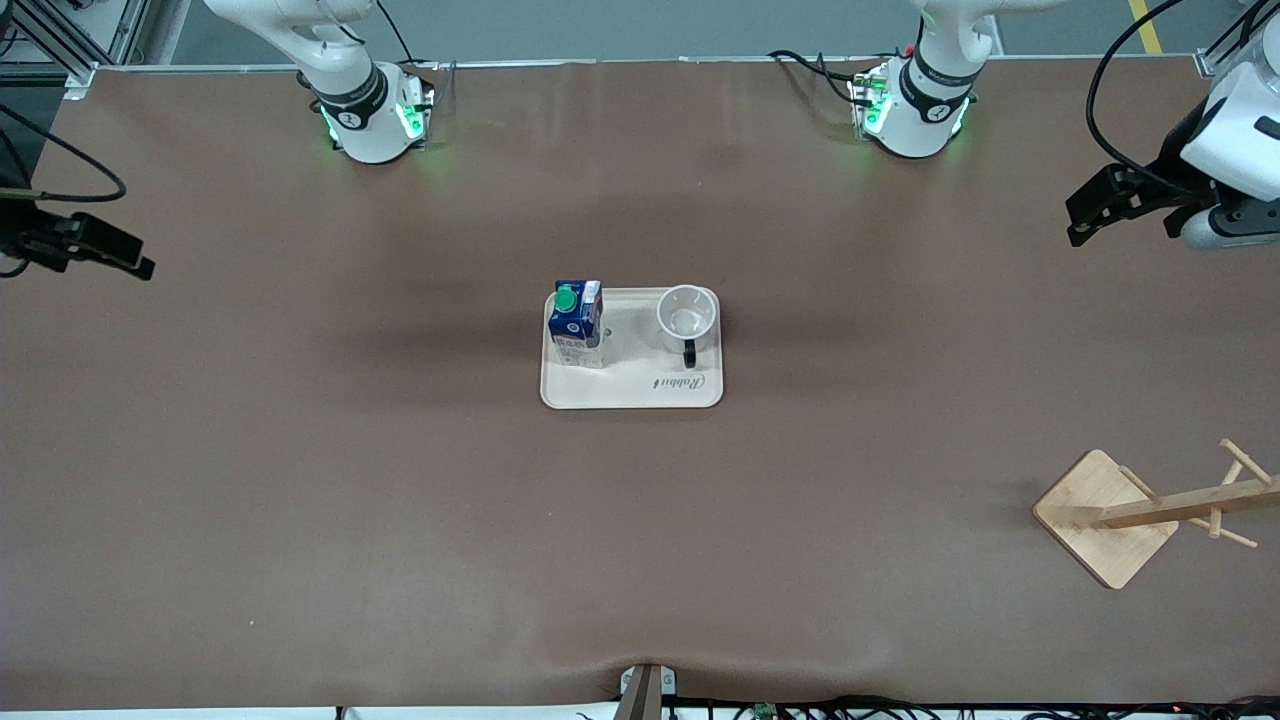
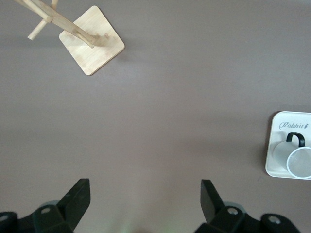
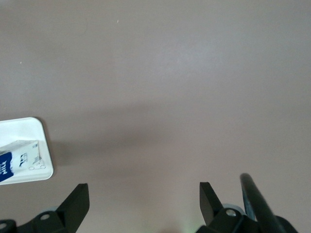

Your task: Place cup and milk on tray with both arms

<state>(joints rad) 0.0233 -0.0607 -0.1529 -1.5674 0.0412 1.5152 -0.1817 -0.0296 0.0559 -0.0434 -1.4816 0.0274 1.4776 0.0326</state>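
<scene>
The tray (image 1: 631, 385) sits flat in the middle of the brown table (image 1: 300, 450). The milk (image 1: 577, 325) stands upright on the tray, at the end toward the right arm. Its green cap (image 1: 566, 298) is on top. The cup (image 1: 688, 316) stands on the same tray, at the end toward the left arm, with its open mouth up. Its black handle (image 1: 689, 353) points toward the front camera. The milk and the cup are apart, with bare tray between them.

The left gripper (image 1: 1092, 212) hangs in the air over the table's edge at the left arm's end, well away from the tray. Its two fingers (image 2: 77, 196) are spread wide and hold nothing. The right gripper (image 1: 125, 258) hangs over the table's edge at the right arm's end, also well away from the tray. Its fingers (image 3: 77, 199) are spread wide too, with nothing between them. The right arm is still moving away from the tray.

A wooden rack (image 1: 1150, 512) stands near the left arm's end of the table, nearer to the front camera than the tray. Its square base (image 1: 1085, 525) rests on the table.
</scene>
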